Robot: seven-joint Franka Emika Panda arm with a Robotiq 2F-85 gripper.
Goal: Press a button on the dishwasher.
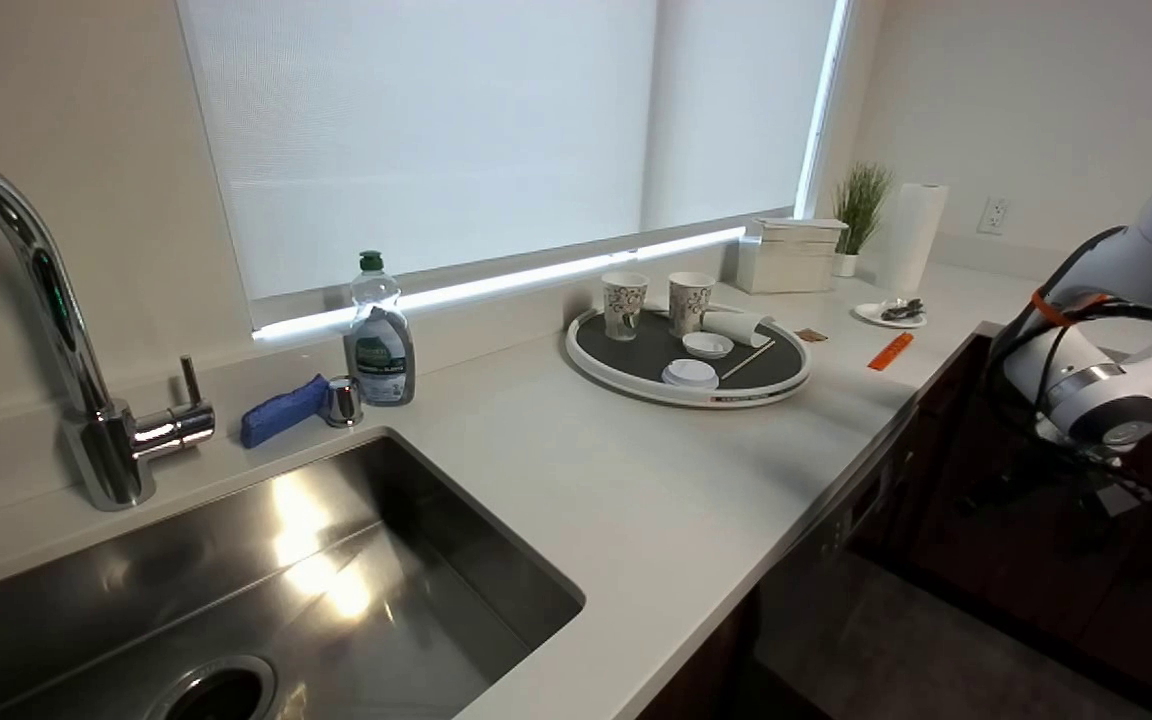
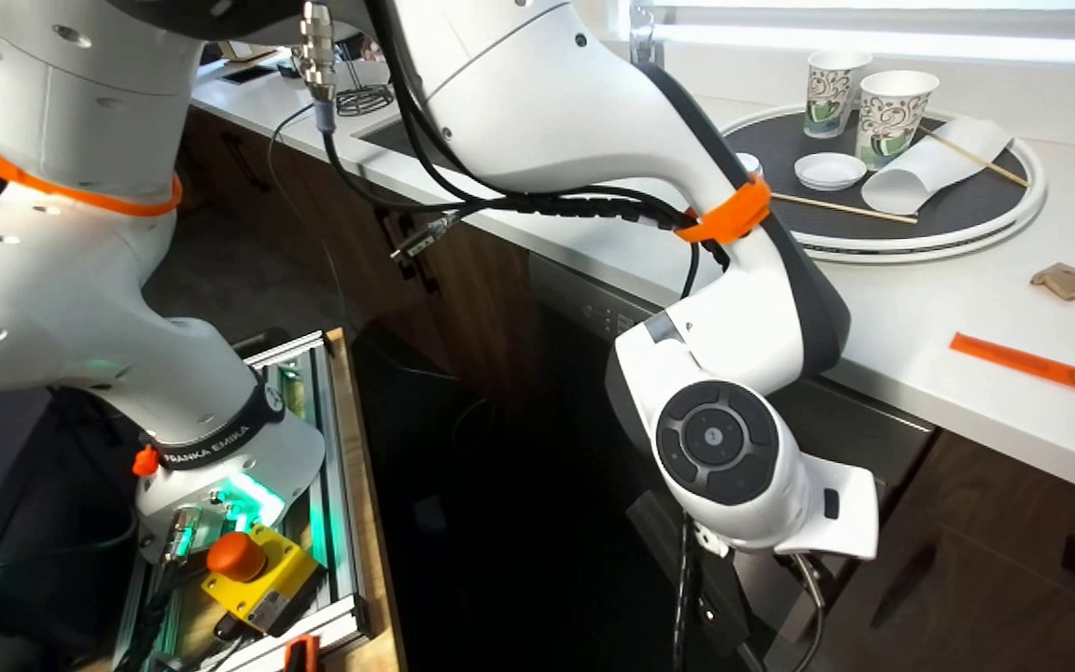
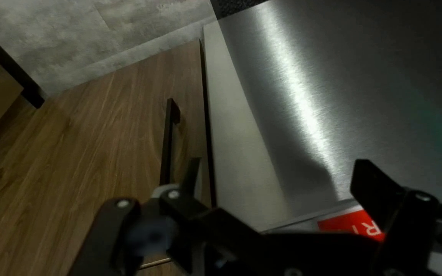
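Dishwasher shows flat, brushed metal beside wood-grained cabinet door; blocky black gripper gapes wide.

FRANKA EMIKA is written on the black band at the bottom of the robot arm. In the wrist view, a white R shows on a red label. Print on the soap bottle is blurred.
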